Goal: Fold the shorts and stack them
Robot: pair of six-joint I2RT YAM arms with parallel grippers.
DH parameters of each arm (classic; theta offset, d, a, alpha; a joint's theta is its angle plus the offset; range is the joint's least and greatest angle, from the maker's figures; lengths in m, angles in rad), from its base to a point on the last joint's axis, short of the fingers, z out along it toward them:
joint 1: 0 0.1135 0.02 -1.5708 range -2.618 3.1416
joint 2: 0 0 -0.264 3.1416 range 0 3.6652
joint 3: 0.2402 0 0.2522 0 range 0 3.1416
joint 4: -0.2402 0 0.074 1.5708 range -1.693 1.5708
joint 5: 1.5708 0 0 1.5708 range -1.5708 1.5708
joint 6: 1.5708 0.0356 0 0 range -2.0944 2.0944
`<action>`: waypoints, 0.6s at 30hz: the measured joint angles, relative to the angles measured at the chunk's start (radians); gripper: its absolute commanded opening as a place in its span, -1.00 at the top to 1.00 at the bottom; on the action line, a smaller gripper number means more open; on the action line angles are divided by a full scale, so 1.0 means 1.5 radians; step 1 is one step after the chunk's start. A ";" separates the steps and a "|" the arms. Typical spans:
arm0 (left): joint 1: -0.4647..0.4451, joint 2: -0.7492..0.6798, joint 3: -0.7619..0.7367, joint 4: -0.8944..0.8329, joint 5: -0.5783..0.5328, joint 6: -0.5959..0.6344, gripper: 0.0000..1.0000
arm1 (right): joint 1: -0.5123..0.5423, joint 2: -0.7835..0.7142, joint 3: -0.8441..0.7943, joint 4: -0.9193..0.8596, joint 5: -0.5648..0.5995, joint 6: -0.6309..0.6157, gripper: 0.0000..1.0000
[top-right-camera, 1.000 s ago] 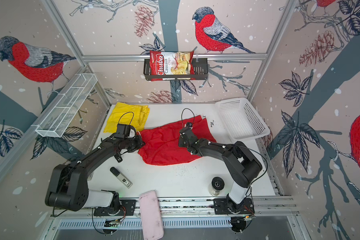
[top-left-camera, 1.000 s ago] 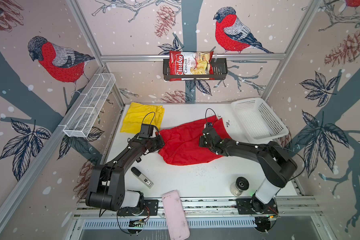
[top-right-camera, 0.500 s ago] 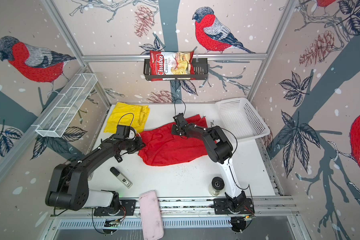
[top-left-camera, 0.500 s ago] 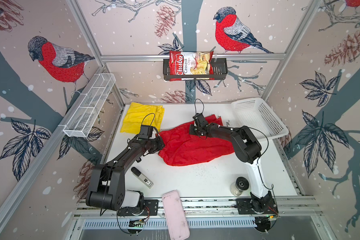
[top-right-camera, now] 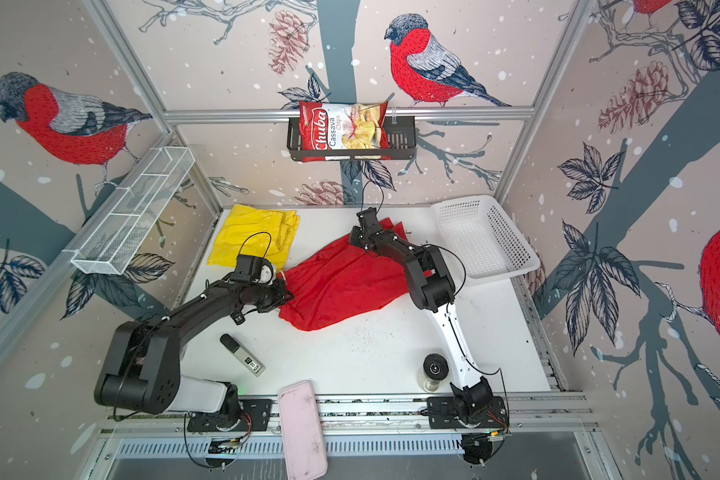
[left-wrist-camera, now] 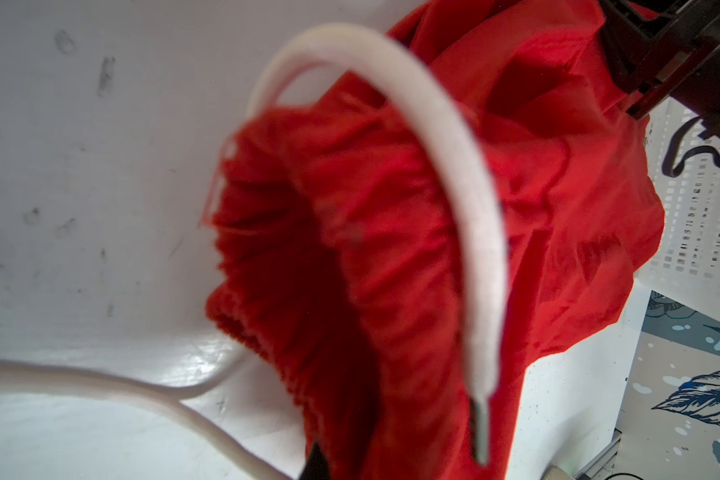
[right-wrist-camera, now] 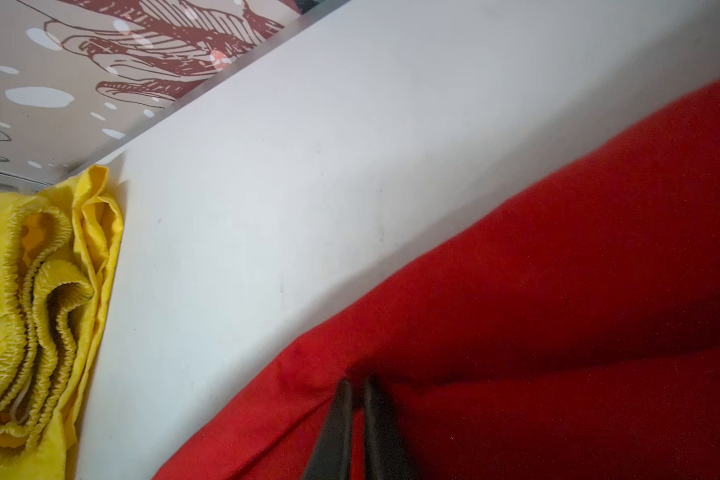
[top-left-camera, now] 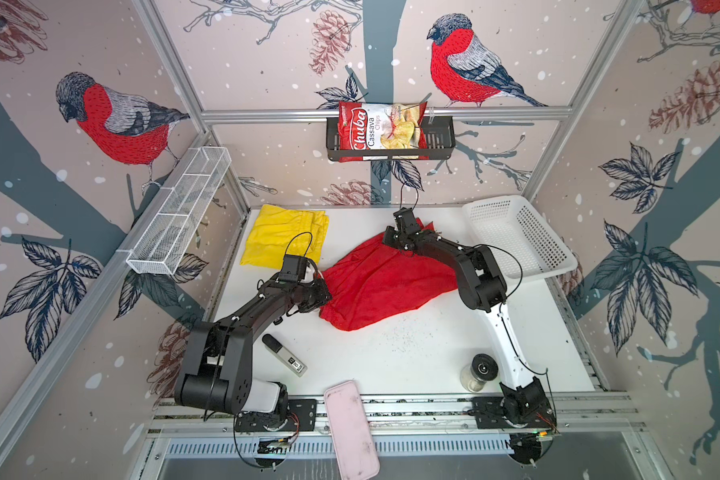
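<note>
The red shorts (top-left-camera: 383, 286) (top-right-camera: 341, 291) lie crumpled in the middle of the white table. My left gripper (top-left-camera: 323, 291) is shut on their bunched waistband at the left end. In the left wrist view the waistband (left-wrist-camera: 350, 257) is in the middle of the frame and the white drawstring (left-wrist-camera: 454, 166) loops over it. My right gripper (top-left-camera: 387, 240) (right-wrist-camera: 358, 401) is at the far edge of the red cloth, and its two dark fingers (right-wrist-camera: 339, 419) pinch a fold of it. The yellow shorts (top-left-camera: 283, 239) (right-wrist-camera: 38, 299) lie folded at the back left, apart from both grippers.
A white basket (top-left-camera: 516, 237) stands at the back right. Near the front are a dark-capped jar (top-left-camera: 481, 372), a small black-and-grey device (top-left-camera: 285, 355) and a pink case (top-left-camera: 350, 428) on the rail. A chips bag (top-left-camera: 381, 131) hangs in a wall rack, and a wire shelf (top-left-camera: 179, 212) is on the left wall.
My right gripper has moved back and to the left along the red shorts, drawing the cloth with it, and its elbow has folded in. The left arm has stayed put.
</note>
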 measured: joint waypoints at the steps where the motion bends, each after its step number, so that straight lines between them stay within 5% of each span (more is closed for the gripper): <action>1: 0.001 0.000 0.003 -0.004 -0.001 0.000 1.00 | 0.001 -0.014 -0.015 -0.002 0.012 -0.003 0.67; 8: 0.010 0.000 0.063 -0.047 -0.003 0.019 1.00 | 0.048 -0.289 -0.291 0.031 0.120 -0.077 -0.07; 15: 0.011 0.021 0.153 -0.100 -0.013 0.057 1.00 | 0.190 -0.438 -0.535 0.109 0.285 -0.122 -0.17; 18: 0.011 0.023 0.190 -0.122 -0.022 0.068 1.00 | 0.255 -0.470 -0.623 0.129 0.346 -0.107 -0.42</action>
